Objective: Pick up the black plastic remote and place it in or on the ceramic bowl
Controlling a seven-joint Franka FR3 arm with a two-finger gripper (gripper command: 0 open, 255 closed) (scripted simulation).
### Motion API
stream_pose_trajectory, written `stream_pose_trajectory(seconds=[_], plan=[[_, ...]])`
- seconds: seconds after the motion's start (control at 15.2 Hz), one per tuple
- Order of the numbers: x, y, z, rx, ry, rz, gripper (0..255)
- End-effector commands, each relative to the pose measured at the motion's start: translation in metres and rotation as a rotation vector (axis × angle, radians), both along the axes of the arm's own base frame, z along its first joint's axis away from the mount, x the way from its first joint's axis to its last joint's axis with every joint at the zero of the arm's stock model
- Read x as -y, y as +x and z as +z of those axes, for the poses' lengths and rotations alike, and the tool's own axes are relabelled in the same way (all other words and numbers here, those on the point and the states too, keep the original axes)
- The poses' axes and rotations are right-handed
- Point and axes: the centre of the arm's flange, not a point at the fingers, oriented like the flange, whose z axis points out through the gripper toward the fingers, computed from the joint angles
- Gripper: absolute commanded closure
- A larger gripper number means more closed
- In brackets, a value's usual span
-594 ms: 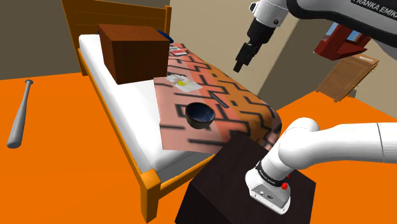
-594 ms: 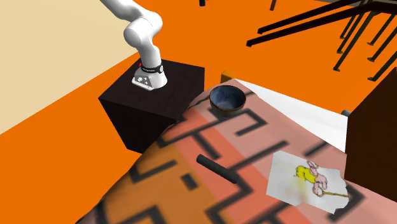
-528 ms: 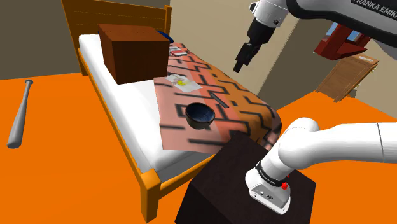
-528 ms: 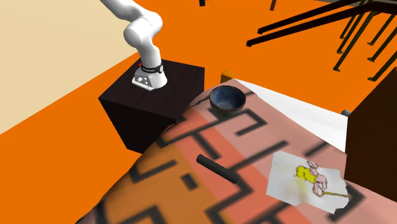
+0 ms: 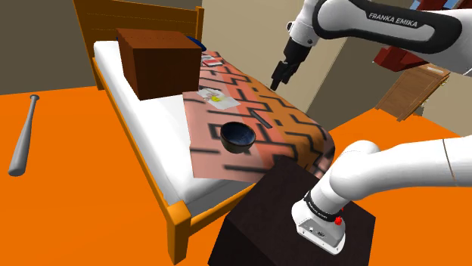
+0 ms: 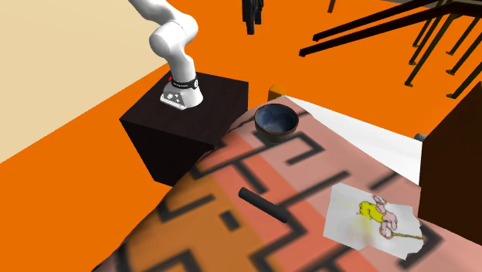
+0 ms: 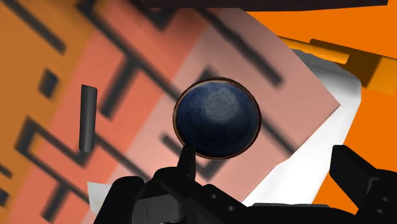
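Observation:
The dark slim remote [image 6: 263, 205] [image 7: 87, 118] lies flat on the patterned orange blanket [image 6: 232, 185], between the bowl and a drawn-on paper. The dark blue bowl with a brown rim [image 5: 237, 137] [image 6: 276, 121] [image 7: 217, 118] sits upright on the blanket near the bed's foot corner. My gripper [image 5: 278, 75] [image 6: 253, 17] [image 7: 270, 170] hangs high above the bed, open and holding nothing. In the wrist view the bowl lies just beyond its fingertips [image 7: 186, 158] and the remote lies off to one side.
A big brown box [image 5: 160, 60] stands at the head of the bed, and a paper with a yellow drawing [image 6: 375, 216] lies near the remote. The black stand [image 5: 284, 219] abuts the bed's foot. A bat [image 5: 23, 136] lies on the orange floor.
The arm has swung, and the gripper has shifted slightly left and down in the shoulder view. It now shows at the second exterior view's top edge. Remote and bowl have not moved.

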Motion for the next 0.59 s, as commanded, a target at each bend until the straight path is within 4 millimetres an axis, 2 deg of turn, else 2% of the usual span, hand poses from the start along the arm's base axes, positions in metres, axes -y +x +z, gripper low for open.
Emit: stream_pose_trajectory(seconds=[0.0,0.53], plan=[[0.017,0.011,-0.018,-0.004,0.005,-0.015,0],[0.091,0.052,-0.085,-0.022,0.028,-0.075,0]])
